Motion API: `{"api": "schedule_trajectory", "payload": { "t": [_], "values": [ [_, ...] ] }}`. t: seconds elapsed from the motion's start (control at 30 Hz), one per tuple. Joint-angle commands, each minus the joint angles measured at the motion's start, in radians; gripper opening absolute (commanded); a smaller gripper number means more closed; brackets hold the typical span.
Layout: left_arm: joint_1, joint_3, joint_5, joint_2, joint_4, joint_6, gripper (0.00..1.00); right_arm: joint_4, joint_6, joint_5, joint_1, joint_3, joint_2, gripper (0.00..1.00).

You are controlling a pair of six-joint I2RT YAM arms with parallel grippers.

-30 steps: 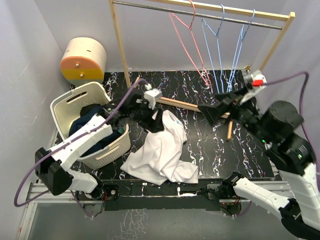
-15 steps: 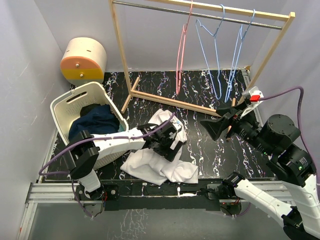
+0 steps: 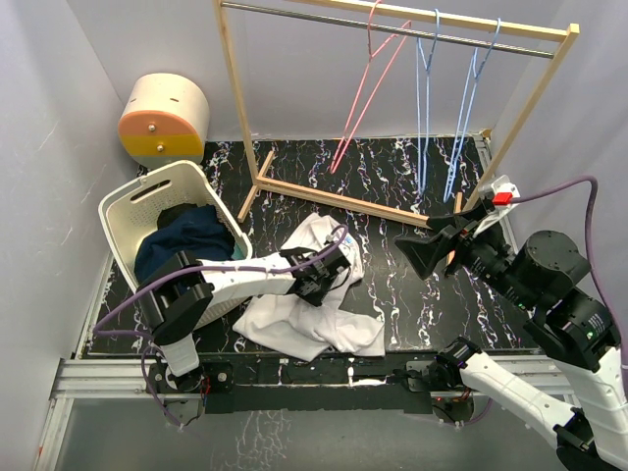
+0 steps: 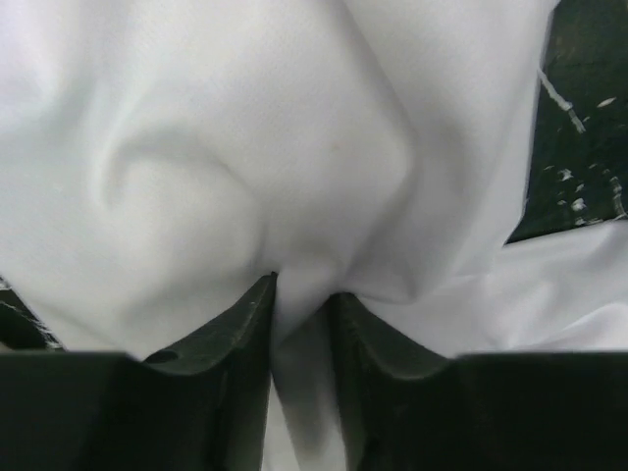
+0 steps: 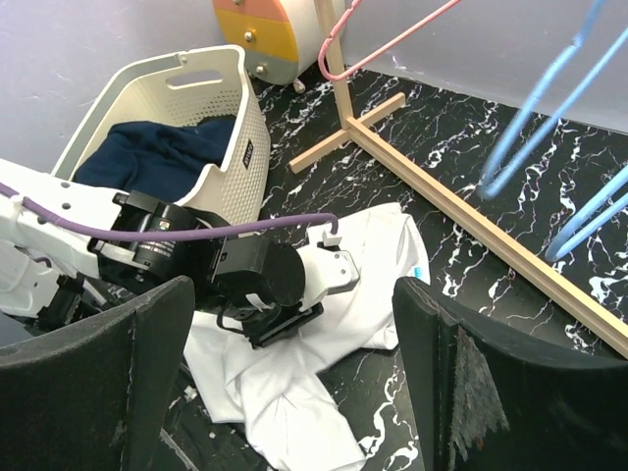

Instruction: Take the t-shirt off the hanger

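And the shirt (image 3: 312, 316) was down, a white heap on the table (image 3: 412, 304) between the basket (image 3: 126, 208) and the right arm, clear of the pink hanger (image 3: 365, 86), which hung bare and tilted on the rail (image 3: 294, 12) beside the blue hangers (image 3: 420, 118). By the look of it, the job was all but done.

The left gripper (image 4: 299, 294) was nearly closed, with a narrow fold of white cloth pinched between its fingers. The right gripper (image 3: 414, 253) hovered wide open above the table's right side, holding nothing.

That pinch, as I read it, was meant, to pick the shirt up. If the arm rose with the fingers closed, the cloth would go with it, and the heap's near hem already lay close to the table's front edge. The left arm's purple cable (image 3: 332, 234) also looped right over the shirt and could catch a fold.

Only the left wrist view showed the fold between the fingers; from above, the wrist hid it. Only the top view showed the rail and every hanger bare. The right wrist view gave a low side look at the left wrist sitting on the cloth.
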Motion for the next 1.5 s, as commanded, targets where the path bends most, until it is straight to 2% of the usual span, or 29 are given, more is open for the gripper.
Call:
{"api": "schedule_trajectory", "payload": {
  "t": [0.0,0.03,0.17,0.33,0.47,0.67,0.8,0.9,0.97,1.07,1.2,1.27,1.43,1.47],
  "values": [
    [0.034,0.057,-0.110,-0.066,-0.082,0.055,0.08,0.035,0.002,0.029,-0.002,-0.007,-0.006,0.85],
    [0.050,0.076,-0.114,-0.078,-0.095,0.063,0.00,0.035,0.002,0.030,0.000,-0.008,-0.005,0.85],
    [0.168,0.158,-0.143,-0.145,-0.152,0.106,0.00,0.036,0.002,0.033,-0.001,-0.006,0.001,0.85],
    [0.405,0.269,-0.123,-0.259,-0.172,0.181,0.00,0.040,0.002,0.040,0.000,-0.011,0.003,0.85],
    [0.522,0.446,-0.152,-0.296,-0.215,0.245,0.00,0.055,0.003,0.039,-0.001,-0.025,0.005,0.85],
    [0.580,0.780,-0.351,-0.345,-0.247,0.277,0.00,0.073,0.006,0.028,0.000,-0.043,0.015,0.85],
    [0.581,0.881,-0.490,-0.442,-0.180,0.299,0.00,0.074,0.005,0.026,0.000,-0.048,0.022,0.85],
    [0.581,0.900,-0.548,-0.494,-0.178,0.318,0.00,0.081,0.004,0.023,0.000,-0.054,0.024,0.85],
    [0.581,0.876,-0.566,-0.519,-0.205,0.313,0.00,0.093,0.004,0.021,0.000,-0.061,0.024,0.85],
    [0.581,0.734,-0.582,-0.574,-0.236,0.282,0.00,0.104,0.005,0.011,-0.001,-0.071,0.029,0.85],
    [0.581,0.325,-0.615,-0.678,-0.204,0.230,0.00,0.105,0.006,-0.002,0.000,-0.075,0.035,0.85],
    [0.583,0.178,-0.619,-0.701,-0.213,0.187,0.00,0.105,0.008,-0.006,-0.001,-0.076,0.034,0.85],
    [0.586,-0.004,-0.651,-0.704,-0.249,0.069,0.01,0.098,0.013,-0.001,0.000,-0.070,0.035,0.85],
    [0.588,-0.023,-0.640,-0.705,-0.233,0.074,0.05,0.098,0.013,-0.001,-0.001,-0.069,0.036,0.85]
  ]
}}
